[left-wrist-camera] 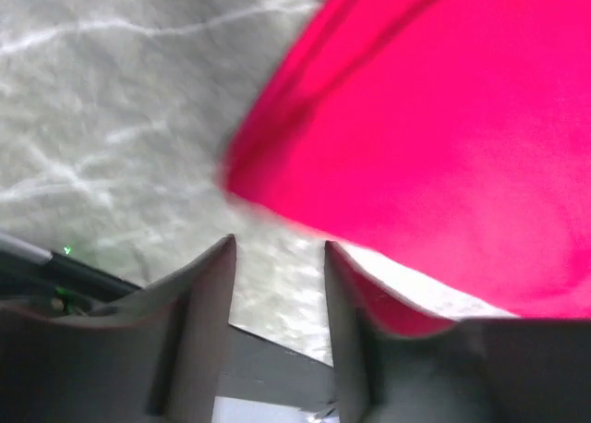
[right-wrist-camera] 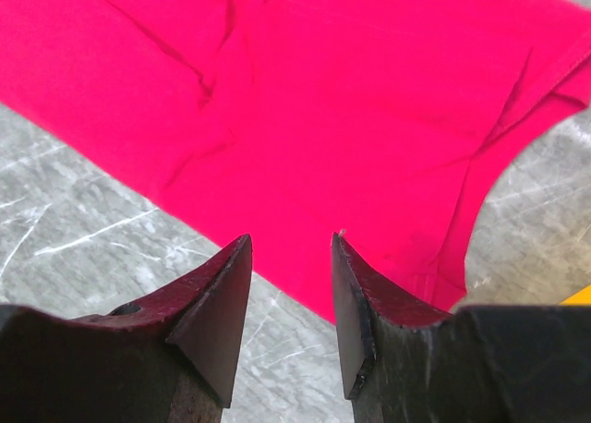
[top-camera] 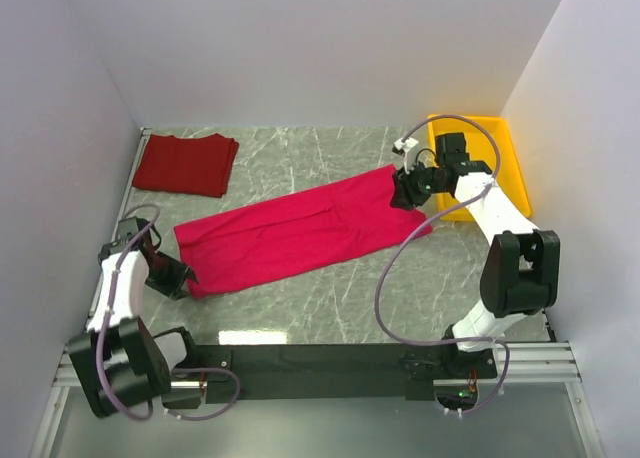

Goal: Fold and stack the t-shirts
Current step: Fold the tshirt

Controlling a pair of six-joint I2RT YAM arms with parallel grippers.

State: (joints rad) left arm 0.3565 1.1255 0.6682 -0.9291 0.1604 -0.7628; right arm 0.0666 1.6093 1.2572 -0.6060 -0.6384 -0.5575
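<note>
Two limp, light cloths: the brick red t-shirt (top-camera: 186,164) lies folded far from the yellow tray (top-camera: 512,156), the crimson-pink t-shirt (top-camera: 300,233) stretches away from beside it, likely best pinched at its end corners, where the left gripper (top-camera: 183,276) and right gripper (top-camera: 405,190) hover narrowly parted, empty.

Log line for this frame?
pink t-shirt: long strip, centre | brick red t-shirt: folded, far-left corner | left end effector: open, strip's left end | right end effector: open, right end
</note>
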